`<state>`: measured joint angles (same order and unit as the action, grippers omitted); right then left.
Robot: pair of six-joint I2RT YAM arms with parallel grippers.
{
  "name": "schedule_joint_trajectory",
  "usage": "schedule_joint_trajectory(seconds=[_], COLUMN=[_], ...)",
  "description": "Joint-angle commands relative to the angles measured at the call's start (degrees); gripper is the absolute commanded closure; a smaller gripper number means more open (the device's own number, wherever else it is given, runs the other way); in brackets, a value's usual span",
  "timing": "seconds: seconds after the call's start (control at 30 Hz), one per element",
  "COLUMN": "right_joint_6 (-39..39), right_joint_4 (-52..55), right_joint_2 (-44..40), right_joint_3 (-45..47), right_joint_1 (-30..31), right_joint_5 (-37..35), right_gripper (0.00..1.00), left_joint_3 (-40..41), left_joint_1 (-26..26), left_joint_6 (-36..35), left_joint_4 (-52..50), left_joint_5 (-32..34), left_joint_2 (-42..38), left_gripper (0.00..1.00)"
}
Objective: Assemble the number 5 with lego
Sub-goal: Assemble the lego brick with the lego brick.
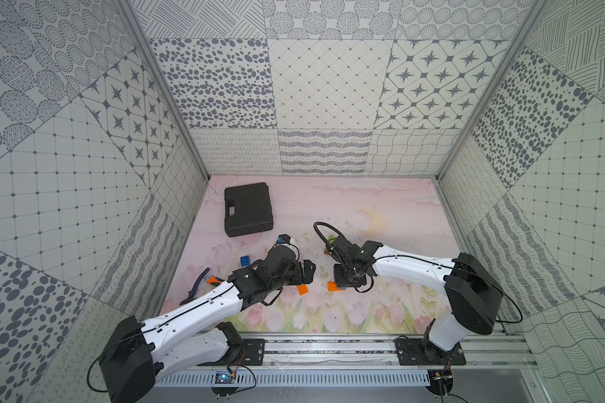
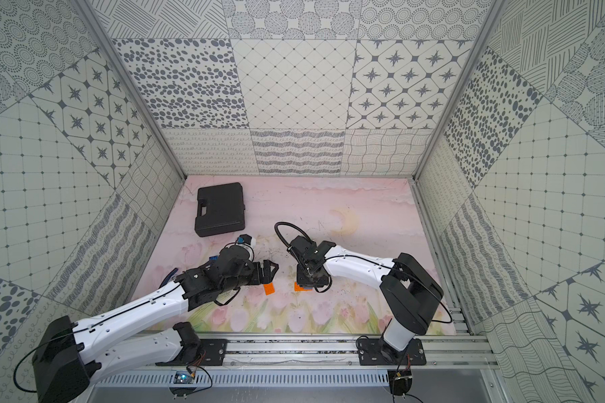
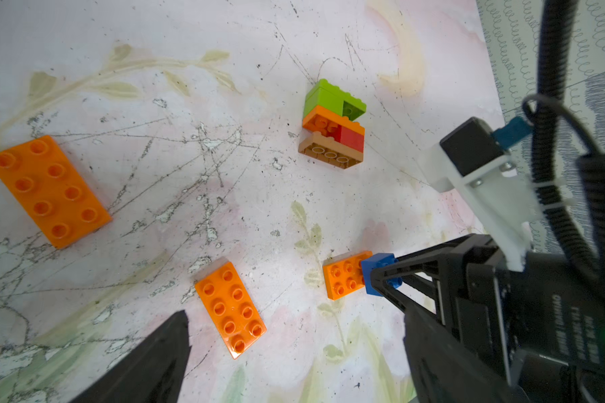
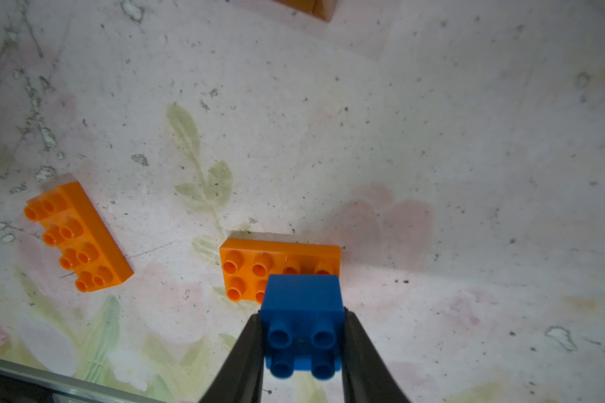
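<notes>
You are at the step of seating a blue square brick (image 4: 301,296) on one end of an orange oblong brick (image 4: 259,258) that lies flat on the tabletop (image 4: 468,139). The right gripper (image 4: 303,312) is clenched on the blue square's two sides, studs up. The square covers the studs at one end of the oblong, but you cannot tell here whether it is pressed home or only resting. The next move, as I judge it, calls for a straight push down with the edges kept square to the oblong, and a release only once it holds. A tilted square may skid the oblong, since nothing braces it. Your left gripper (image 1: 310,272) is released, jaws wide, and hangs over another orange oblong (image 3: 230,308) without touching it, so it could steady the base. Both wrist views show the grip and how the blue sits against the studs; in both top views the right arm hides that joint and only a corner of orange shows. The left wrist view alone shows the whole joined stack (image 3: 332,125) of green, orange, red and brown lying on its side, well apart. Only the top views show the black case (image 1: 248,208) and a second blue square (image 1: 244,261).
</notes>
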<state>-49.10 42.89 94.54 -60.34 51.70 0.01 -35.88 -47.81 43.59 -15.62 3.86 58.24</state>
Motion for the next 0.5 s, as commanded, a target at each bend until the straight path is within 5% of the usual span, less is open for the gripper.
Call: schedule_joint_trajectory(seconds=[0.0,0.47], right_joint_6=[-0.38,-1.41], right_joint_4=[-0.47,1.83], right_joint_2=[1.81,5.59], right_joint_3=[-1.34,-1.18], right_joint_1=[0.3,0.25], right_joint_5=[-0.01,-1.48], right_gripper=[0.69,0.71], left_joint_3=[0.11,0.33], left_joint_1=[0.28,0.35], left_joint_6=[0.08,0.34], left_joint_4=[2.3,2.36], left_joint_5=[1.22,1.06], left_joint_2=[-0.19,-0.19], left_gripper=[0.01,0.01])
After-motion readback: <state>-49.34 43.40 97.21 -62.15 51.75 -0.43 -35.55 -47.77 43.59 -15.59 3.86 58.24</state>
